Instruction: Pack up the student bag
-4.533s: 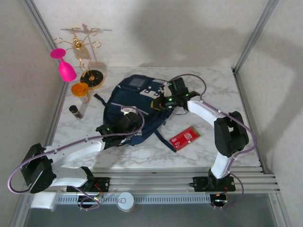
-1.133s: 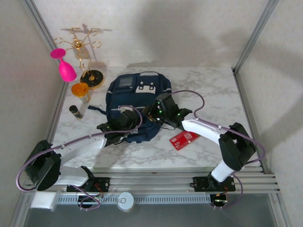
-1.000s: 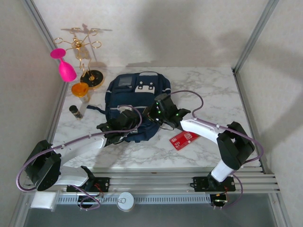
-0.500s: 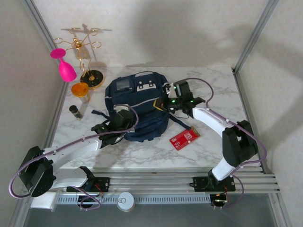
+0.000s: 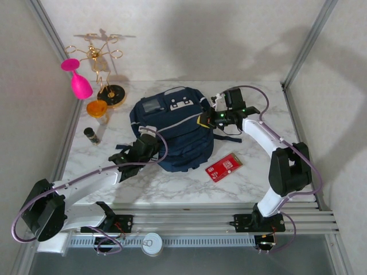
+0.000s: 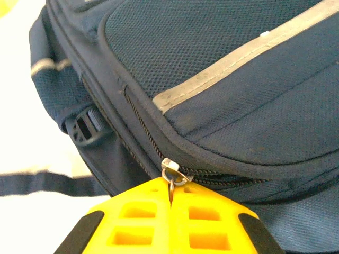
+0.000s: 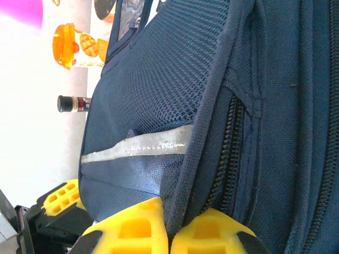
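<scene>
The student bag (image 5: 172, 123) is a navy backpack with grey stripes, lying in the middle of the marble table. My left gripper (image 5: 144, 148) is at its near left edge. In the left wrist view the yellow fingers (image 6: 132, 222) are shut on a small metal zipper pull (image 6: 174, 172), with the zipper line running off to the right. My right gripper (image 5: 205, 121) is at the bag's right side. In the right wrist view it (image 7: 175, 219) is shut on a ribbed fabric edge of the bag (image 7: 159, 95), beside a zipper track (image 7: 233, 153).
A red card (image 5: 223, 166) lies on the table near the bag's right corner. At the back left stand a gold wire rack (image 5: 103, 63), a pink glass (image 5: 77, 80), an orange object (image 5: 97, 109) and a small dark bottle (image 5: 92, 136). Metal frame posts edge the table.
My right gripper has closed on the bag's edge and moved to the back right, drawing the bag out that way. My left gripper shifted slightly left, still on the zipper pull.
</scene>
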